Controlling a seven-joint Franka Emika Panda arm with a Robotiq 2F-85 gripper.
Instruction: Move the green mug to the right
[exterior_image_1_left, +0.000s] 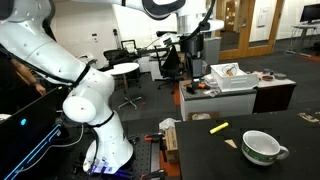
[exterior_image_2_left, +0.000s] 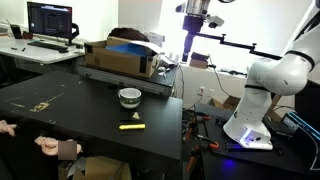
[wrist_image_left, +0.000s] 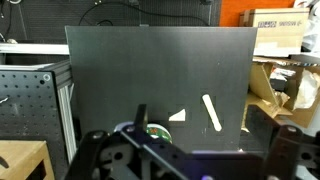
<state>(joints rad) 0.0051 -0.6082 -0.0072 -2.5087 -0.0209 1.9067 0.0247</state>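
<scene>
The green mug (exterior_image_1_left: 262, 147), squat with a white rim and inside, stands upright on the black table (exterior_image_1_left: 290, 125). In an exterior view it sits near the table's back edge (exterior_image_2_left: 130, 97). In the wrist view only a green sliver (wrist_image_left: 155, 131) shows behind my gripper's body. My gripper (exterior_image_1_left: 190, 45) hangs high above the table, far from the mug, in both exterior views (exterior_image_2_left: 192, 30). In the wrist view its jaws (wrist_image_left: 195, 150) look spread and hold nothing. A yellow marker (exterior_image_1_left: 218, 127) lies on the table near the mug.
A small white scrap (wrist_image_left: 178, 115) lies beside the marker (wrist_image_left: 211, 112). A cardboard box (exterior_image_2_left: 120, 57) with clutter stands just behind the mug. The robot base (exterior_image_2_left: 250, 115) stands off the table's edge. Office chairs (exterior_image_1_left: 125, 72) and a monitor (exterior_image_2_left: 50, 20) are further off.
</scene>
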